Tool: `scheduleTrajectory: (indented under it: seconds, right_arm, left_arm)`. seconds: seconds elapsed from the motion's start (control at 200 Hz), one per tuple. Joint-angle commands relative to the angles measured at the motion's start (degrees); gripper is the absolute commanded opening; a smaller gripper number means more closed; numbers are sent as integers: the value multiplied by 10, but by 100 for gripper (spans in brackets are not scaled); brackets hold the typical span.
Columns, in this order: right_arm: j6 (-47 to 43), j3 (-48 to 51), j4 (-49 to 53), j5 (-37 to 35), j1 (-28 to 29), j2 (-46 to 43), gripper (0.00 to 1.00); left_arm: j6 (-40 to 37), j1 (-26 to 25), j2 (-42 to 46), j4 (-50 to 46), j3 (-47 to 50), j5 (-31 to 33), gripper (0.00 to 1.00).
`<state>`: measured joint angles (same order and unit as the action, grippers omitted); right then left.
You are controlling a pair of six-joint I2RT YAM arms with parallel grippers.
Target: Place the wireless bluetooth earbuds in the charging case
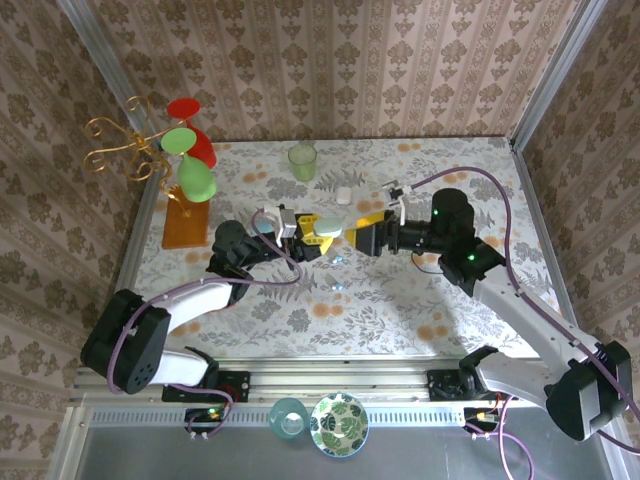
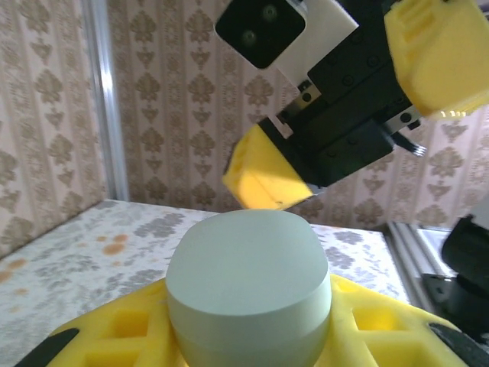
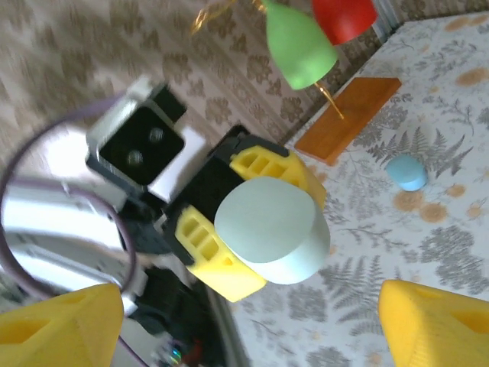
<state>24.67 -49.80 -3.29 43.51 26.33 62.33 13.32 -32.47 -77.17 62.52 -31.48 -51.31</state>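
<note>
Two yellow-fingered end effectors meet above the middle of the floral tabletop [image 1: 250, 310]. From overhead, a gold wire ornament with red and green goblets [image 1: 186, 160] stands at the far left on an orange base [image 1: 185, 225].

The left end effector [image 1: 318, 230] pinches a pale-green pebble-shaped charging case [image 1: 326, 229] between its fingers. The left wrist view adds detail: the case sits snugly in the yellow fingers [image 2: 114, 329], with a seam around its side.

Just beside it, the right end effector [image 1: 360, 228] faces the case with jaws spread wide and nothing between them. The right wrist view adds a small light-blue rounded piece [image 3: 405, 172] lying on the tabletop near the orange base.

The overhead view adds two tiny pale earbuds [image 1: 335, 259], as they appear to be, lying loose on the tabletop just below the end effectors, apart from the case.
</note>
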Motion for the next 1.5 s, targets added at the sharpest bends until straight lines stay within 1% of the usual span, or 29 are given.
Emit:
scheduleTrajectory:
  seconds: [0.0,0.05,0.105,0.285,0.395,0.495,0.625,0.745,0.985,1.18,1.495]
  right_arm:
    - [-205,-35,107,-27,34,-8,88]
    - [-230,-44,116,-34,44,-1,89]
    - [-238,-54,116,-37,49,12,89]
    - [-236,-75,108,-55,54,47,88]
    - [-233,-78,106,-75,53,53,87]
    - [-212,-78,92,-83,53,54,85]
    - [-190,-82,86,-125,51,56,84]
    - [-166,-90,85,-149,39,62,82]
    - [-141,-99,75,-137,26,71,81]
    - [-125,-114,90,-159,22,77,81]
    - [-120,-117,107,-160,21,63,81]
  left_arm:
    - [65,1,8,12,2,-64,28]
    - [76,0,6,21,3,-74,28]
    - [84,-2,5,35,4,-80,28]
    - [92,-5,4,50,4,-91,27]
    - [95,-6,5,54,5,-95,27]
    - [91,-7,5,60,8,-98,28]
    - [88,-8,3,65,7,-105,28]
    - [84,-8,2,69,7,-110,27]
    - [69,-8,2,68,12,-109,27]
    - [48,-8,3,70,18,-106,27]
    - [29,-8,3,81,25,-100,27]
